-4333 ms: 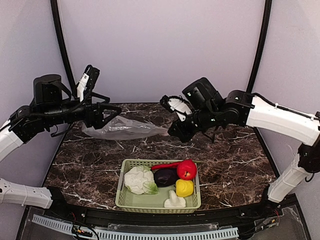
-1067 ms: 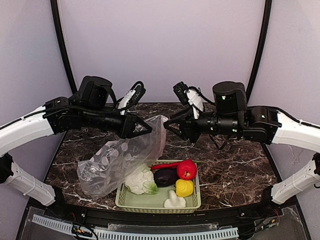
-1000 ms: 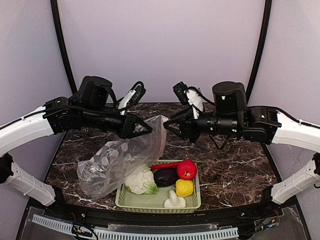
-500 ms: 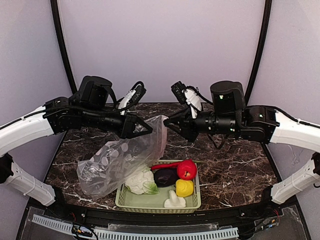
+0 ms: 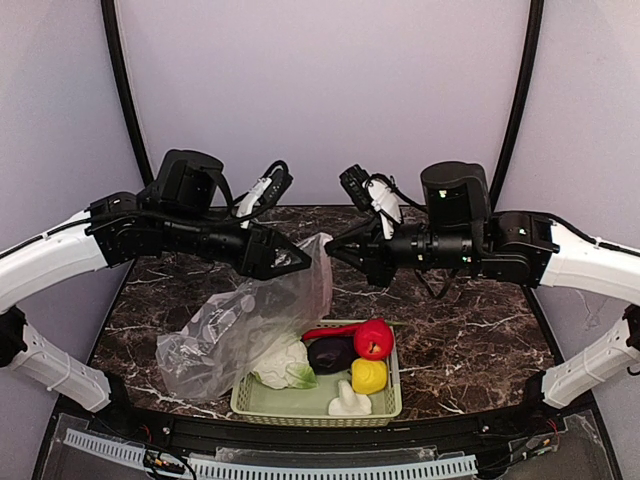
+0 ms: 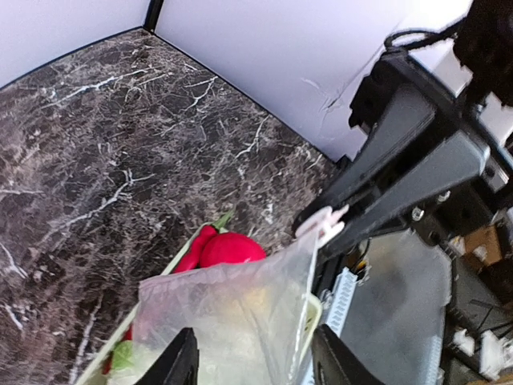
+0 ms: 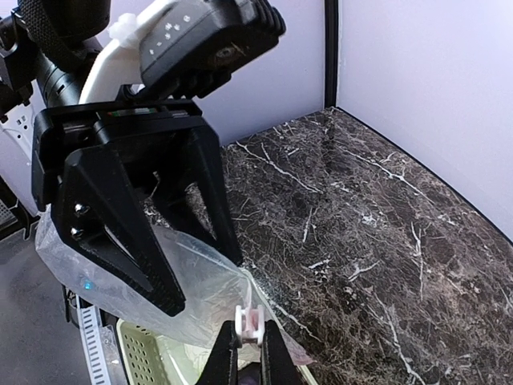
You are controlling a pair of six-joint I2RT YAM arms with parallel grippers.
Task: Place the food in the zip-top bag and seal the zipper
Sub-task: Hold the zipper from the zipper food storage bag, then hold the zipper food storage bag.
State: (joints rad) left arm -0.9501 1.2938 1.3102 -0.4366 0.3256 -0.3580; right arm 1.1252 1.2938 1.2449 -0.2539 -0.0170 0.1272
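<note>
The clear zip-top bag hangs in the air over the left part of the basket. My right gripper is shut on the white slider at the top corner of the bag's zipper, as the right wrist view shows. My left gripper is open, its fingers spread wide with the bag's upper part between them. The food lies in the basket: cauliflower, eggplant, red pepper, chili, yellow pepper, mushroom.
The pale green perforated basket stands at the table's near middle. The bag's lower end drapes over its left rim and partly covers the cauliflower. Dark marble table lies around it, with walls at the back and sides.
The bag stretched out to the left in the air from my right gripper 4.3 s ago and now hangs between both grippers above the basket. In the last half second my right gripper edged slightly left.
</note>
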